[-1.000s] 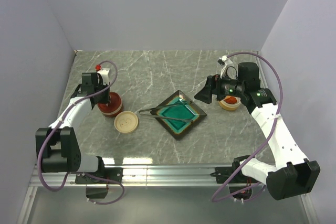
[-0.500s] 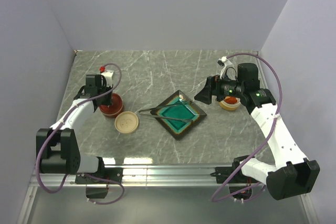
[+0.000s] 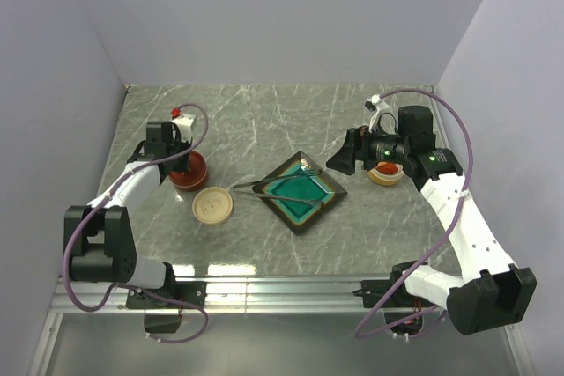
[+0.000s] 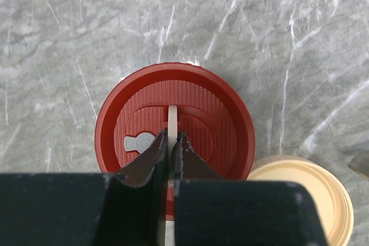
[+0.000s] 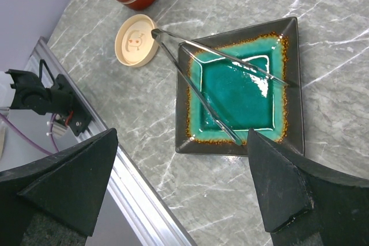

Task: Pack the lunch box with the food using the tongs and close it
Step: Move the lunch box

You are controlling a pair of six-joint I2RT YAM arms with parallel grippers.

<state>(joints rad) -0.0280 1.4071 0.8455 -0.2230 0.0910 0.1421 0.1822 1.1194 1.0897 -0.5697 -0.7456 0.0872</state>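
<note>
Left gripper (image 4: 171,136): narrow, tips pinched together over red lid (image 4: 225,125), near left bench edge
Right gripper (image 3: 342,160): wide apart
Tongs (image 5: 230,60): across teal dish (image 5: 294,113), mid-bench
Food (image 3: 385,167): orange lumps in tub (image 3: 384,180), right edge

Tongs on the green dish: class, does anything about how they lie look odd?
Mildly: the tongs lie across the dish, their joined end overhanging its rim toward the cream lid. Nothing looks spilled or broken.
</note>
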